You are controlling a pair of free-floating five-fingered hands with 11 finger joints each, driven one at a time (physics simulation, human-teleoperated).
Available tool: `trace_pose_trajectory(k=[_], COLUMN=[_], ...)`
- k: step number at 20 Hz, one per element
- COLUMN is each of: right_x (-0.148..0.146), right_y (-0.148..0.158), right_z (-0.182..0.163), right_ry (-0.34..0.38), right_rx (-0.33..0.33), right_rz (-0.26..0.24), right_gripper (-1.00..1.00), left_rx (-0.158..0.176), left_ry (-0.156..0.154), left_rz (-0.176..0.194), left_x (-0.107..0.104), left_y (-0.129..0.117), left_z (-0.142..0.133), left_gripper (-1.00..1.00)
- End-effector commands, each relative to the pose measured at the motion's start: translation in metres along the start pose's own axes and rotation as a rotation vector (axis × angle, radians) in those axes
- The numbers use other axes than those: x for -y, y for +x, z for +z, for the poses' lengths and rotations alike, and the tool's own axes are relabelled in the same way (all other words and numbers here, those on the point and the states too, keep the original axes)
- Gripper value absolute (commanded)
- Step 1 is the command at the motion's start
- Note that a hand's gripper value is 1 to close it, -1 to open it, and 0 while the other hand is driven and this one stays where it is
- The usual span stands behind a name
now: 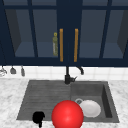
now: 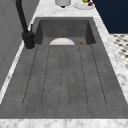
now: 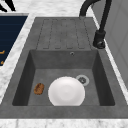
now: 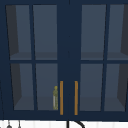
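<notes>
My left hand (image 1: 38, 117) hangs in front of the counter, and I cannot tell whether its fingers are curled or loose; it appears to hold nothing. Just to its right sits a large red ball (image 1: 67, 115), smooth and glossy, likely light but slippery and too round to pinch, so I would cup it from both sides. Beyond the ball, further right, a white plate (image 3: 66, 91) lies flat in the basin beside the drain (image 3: 82, 80), with a small brown sponge (image 3: 39, 88) near it.
</notes>
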Motion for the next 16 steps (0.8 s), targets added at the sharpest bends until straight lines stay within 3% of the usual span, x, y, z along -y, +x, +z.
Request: trace_pose_trajectory(k=[1, 16], right_x=[0.018, 0.059], right_y=[0.016, 0.083], right_z=[0.005, 0.029], right_ry=[0.01, -0.005], right_rx=[0.069, 0.078], right_rz=[0.017, 0.016], right_gripper=[1.0, 1.0], left_rx=[0.0, 0.0], left_ry=[0.0, 0.0], left_rz=[0.0, 0.0], left_x=[0.0, 0.0], left_y=[0.0, 0.0], left_z=[0.0, 0.0], left_gripper=[0.0, 0.0])
